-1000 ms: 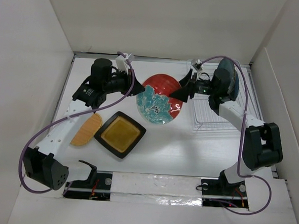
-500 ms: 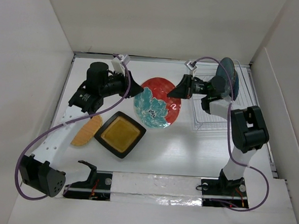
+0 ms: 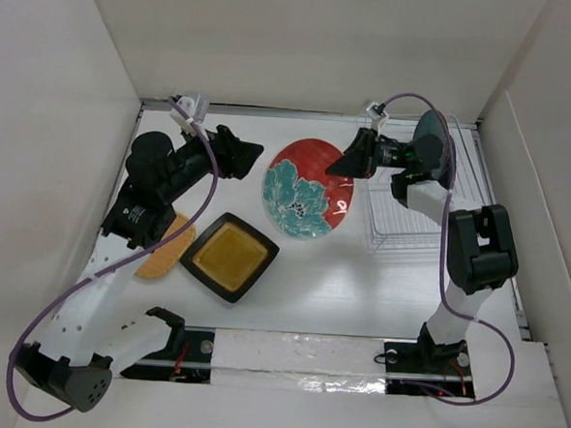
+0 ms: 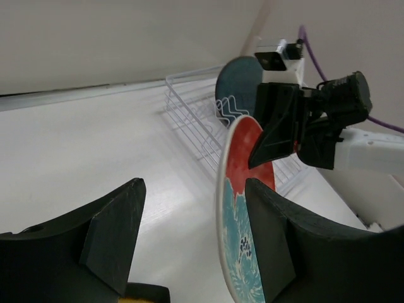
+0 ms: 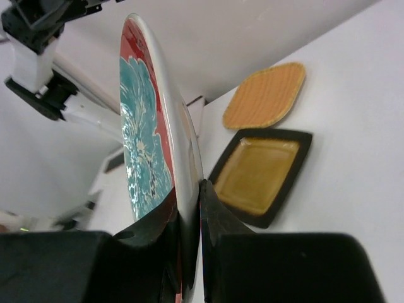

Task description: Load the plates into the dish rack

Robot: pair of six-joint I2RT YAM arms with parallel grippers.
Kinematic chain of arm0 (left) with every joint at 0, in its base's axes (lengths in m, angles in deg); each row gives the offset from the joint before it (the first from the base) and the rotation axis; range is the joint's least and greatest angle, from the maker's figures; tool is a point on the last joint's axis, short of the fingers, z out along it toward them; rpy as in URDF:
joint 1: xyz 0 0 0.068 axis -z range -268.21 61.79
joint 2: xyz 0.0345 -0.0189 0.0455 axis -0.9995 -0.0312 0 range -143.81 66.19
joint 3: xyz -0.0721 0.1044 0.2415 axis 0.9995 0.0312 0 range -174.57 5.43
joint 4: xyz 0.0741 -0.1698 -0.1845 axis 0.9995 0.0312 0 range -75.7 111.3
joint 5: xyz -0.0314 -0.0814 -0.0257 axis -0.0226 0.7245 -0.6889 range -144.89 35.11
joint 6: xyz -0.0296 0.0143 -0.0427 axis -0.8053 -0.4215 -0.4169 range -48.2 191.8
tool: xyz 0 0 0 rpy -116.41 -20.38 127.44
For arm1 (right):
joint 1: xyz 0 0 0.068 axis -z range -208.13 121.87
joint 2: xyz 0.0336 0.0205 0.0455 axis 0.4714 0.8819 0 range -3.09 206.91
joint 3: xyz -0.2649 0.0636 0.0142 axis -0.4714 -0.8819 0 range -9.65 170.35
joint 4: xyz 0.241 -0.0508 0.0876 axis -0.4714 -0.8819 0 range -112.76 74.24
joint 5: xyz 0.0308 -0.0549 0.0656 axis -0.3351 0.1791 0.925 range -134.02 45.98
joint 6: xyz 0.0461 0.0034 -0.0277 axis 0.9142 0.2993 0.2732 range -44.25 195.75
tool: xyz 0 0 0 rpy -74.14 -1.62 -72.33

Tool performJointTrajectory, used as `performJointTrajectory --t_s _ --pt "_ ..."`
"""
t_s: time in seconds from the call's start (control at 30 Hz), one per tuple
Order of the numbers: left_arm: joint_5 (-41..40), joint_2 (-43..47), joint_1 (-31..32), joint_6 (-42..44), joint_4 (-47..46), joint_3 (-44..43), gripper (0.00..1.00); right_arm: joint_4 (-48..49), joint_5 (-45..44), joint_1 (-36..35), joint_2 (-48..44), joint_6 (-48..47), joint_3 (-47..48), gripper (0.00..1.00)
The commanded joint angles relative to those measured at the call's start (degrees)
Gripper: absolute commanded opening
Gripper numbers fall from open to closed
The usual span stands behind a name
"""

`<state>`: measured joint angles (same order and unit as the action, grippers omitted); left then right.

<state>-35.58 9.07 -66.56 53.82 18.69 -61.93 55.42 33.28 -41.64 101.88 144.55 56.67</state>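
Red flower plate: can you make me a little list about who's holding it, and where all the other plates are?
red flower plate: tipped up on edge, not in the rack yet
right end effector: shut on the red flower plate's rim
left end effector: open, holding nothing
dish rack: one teal plate standing upright in it
square mustard plate: lying flat on the table
tan-orange plate: lying flat, just left of the square one

Round plate (image 3: 306,191) centre, rack (image 3: 401,231) to its right, sq plate (image 3: 230,256) front-left.
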Motion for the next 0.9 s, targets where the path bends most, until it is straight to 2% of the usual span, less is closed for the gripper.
performJointTrajectory --t_s 0.0,0.03,0.07,0.1,0.17,0.23,0.27,0.33,0.37,0.4,0.47,0.53,0.57,0.77,0.87 --pt "-6.65 2.36 -0.12 0.57 -3.06 1.26 0.6 -2.39 -5.75 -0.62 -8.54 -13.03 7.05 0.0" --pt "-6.48 2.54 -0.12 0.66 -3.06 1.35 0.6 -8.36 -7.23 -0.63 -10.64 -17.16 7.85 0.0" --pt "-6.3 2.63 -0.12 0.66 -3.15 1.52 0.6 -19.3 -8.21 -0.63 -11.71 -21.73 8.46 0.0" --pt "-6.48 2.54 -0.12 0.66 -3.15 1.61 0.6 -23.85 -9.43 -1.15 -12.59 -29.43 9.86 0.0" --pt "-7.44 2.37 -0.12 1.01 -2.36 1.17 0.6 -31.24 -11.72 -1.16 -13.56 -33.54 11.1 0.0" --pt "-8.94 2.89 -0.12 1.1 -2.27 1.52 0.6 -33.28 -13.57 -0.55 -13.39 -35.04 12.77 0.0" --pt "-9.29 3.16 -0.12 1.1 -2.45 1.7 0.61 -38.08 -14.88 -0.02 -13.56 -36.0 13.21 0.0" --pt "-10.87 3.95 -0.12 1.54 -2.19 2.05 0.61 -45.3 -19.09 0.77 -15.49 -42.93 15.05 0.0" --pt "-11.31 4.21 -0.12 1.72 -2.01 2.14 0.61 -54.3 -25.73 0.77 -16.19 -46.26 16.11 0.0" --pt "-11.66 5.0 -0.12 1.63 -2.1 2.92 0.61 -58.39 -29.71 0.77 -17.59 -52.39 17.33 0.0" --pt "-11.4 5.79 -0.12 1.54 -2.88 3.89 0.6 -64.99 -39.88 1.47 -19.18 -55.51 19.36 0.0" --pt "-11.4 6.58 -0.12 1.54 -2.8 4.95 0.59 -67.3 -45.89 2.09 -21.63 -57.8 19.81 0.0" --pt "-11.14 6.85 -0.12 1.54 -2.71 5.38 0.59 -68.88 -52.36 2.88 -22.34 -58.24 19.89 0.0" --pt "-9.03 8.34 -0.12 1.28 -3.5 10.22 0.57 -71.09 -76.18 4.11 -27.53 -61.84 19.37 0.0" --pt "-8.24 8.17 -0.12 1.37 -4.03 12.33 0.57 -73.19 -84.73 4.11 -27.8 -64.92 20.95 0.0"
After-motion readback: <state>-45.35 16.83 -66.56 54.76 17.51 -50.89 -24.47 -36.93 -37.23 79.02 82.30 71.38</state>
